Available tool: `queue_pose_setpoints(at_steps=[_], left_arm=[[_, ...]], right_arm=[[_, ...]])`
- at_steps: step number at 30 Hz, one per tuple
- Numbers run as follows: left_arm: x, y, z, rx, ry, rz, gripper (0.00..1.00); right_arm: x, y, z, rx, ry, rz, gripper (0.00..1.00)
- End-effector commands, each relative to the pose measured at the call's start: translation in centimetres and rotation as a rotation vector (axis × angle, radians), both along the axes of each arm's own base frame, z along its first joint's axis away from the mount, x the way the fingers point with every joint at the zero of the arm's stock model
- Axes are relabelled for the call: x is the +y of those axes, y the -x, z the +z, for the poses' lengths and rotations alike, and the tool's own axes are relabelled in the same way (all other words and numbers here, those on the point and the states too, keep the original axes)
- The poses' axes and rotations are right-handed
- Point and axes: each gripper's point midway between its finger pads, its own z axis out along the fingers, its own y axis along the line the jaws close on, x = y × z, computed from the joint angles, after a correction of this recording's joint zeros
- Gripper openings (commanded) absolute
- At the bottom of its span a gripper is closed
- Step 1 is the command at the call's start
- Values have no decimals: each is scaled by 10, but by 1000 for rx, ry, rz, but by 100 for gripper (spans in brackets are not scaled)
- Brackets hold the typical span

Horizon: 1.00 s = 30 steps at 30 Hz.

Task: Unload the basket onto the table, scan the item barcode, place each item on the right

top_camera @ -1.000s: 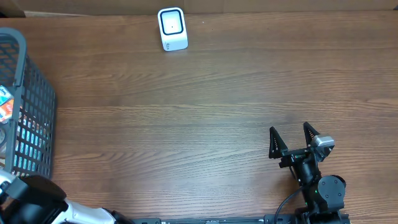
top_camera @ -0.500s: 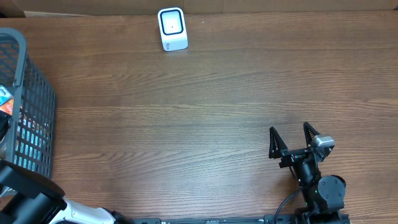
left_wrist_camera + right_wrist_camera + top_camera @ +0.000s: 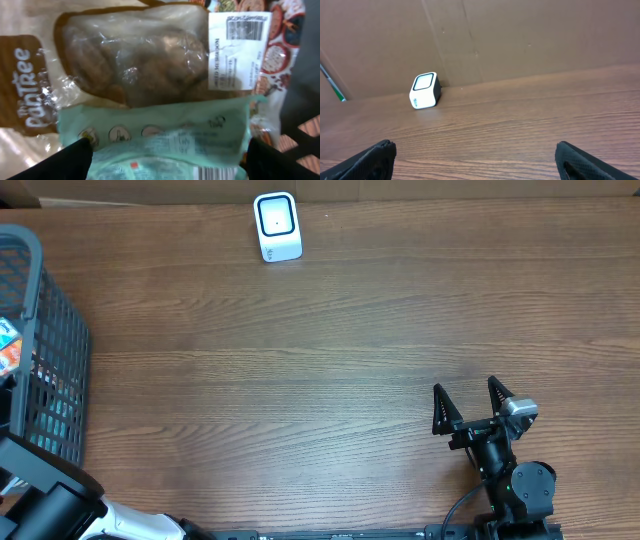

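Observation:
My left gripper (image 3: 170,152) hangs inside the grey mesh basket (image 3: 60,350) over a mint-green packet (image 3: 165,132). Its two black fingertips stand wide, one at each side edge of the packet, and I cannot tell whether they press it. A barcode (image 3: 216,174) shows on the packet's near end. Beyond it lies a clear bag of brown dried spices with a white barcode label (image 3: 239,50). The white scanner (image 3: 277,226) stands at the far edge of the table, also seen as a white scanner (image 3: 425,90) in the right wrist view. My right gripper (image 3: 468,405) rests open and empty at the front right.
The basket fills the left edge of the wooden table (image 3: 330,360), and its dark wall (image 3: 302,100) rises close on the right of my left fingers. A brown cardboard wall (image 3: 520,35) backs the table behind the scanner. More printed packaging (image 3: 280,30) lies in the basket.
My left arm has shifted slightly lower at the basket's front corner in the overhead view. The right arm and the scanner have not moved.

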Motion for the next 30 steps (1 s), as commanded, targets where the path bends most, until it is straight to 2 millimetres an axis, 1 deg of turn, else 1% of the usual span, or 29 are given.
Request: queue_pose_setpoints(at_steps=[1,5,8,13,14,17,20,22,23,27,28,30], left_arm=[[-2,3,-13,21,-2,-21,87],[0,2,-18,11,-16,-21,87],[3,0,-19,0,-29,-21,81],[4,-2,-27,-13,-45,-20,80],[4,-1,-29,-13,-45,-20,79],[1,1,-36,-12,-44,-20,71],[-1,3,-42,-9,-40,-20,60],[-2,3,-44,-10,-41,-20,55],[-2,4,-45,-9,-41,-21,50],[-1,3,-44,-14,-45,-20,13],[-1,2,-44,-17,-44,-21,6],[0,1,-40,-17,-44,-21,4]], right_arm=[[1,0,-2,-5,1,6,100],[1,0,-2,-5,1,6,100],[1,0,-2,-5,1,6,100],[1,0,-2,-5,1,6,100],[1,0,-2,-5,1,6,100],[1,0,-2,-5,1,6,100],[1,0,-2,-5,1,6,100],[1,0,-2,-5,1,6,100],[1,0,-2,-5,1,6,100],[1,0,-2,-5,1,6,100],[1,0,-2,-5,1,6,100],[1,0,-2,-5,1,6,100]])
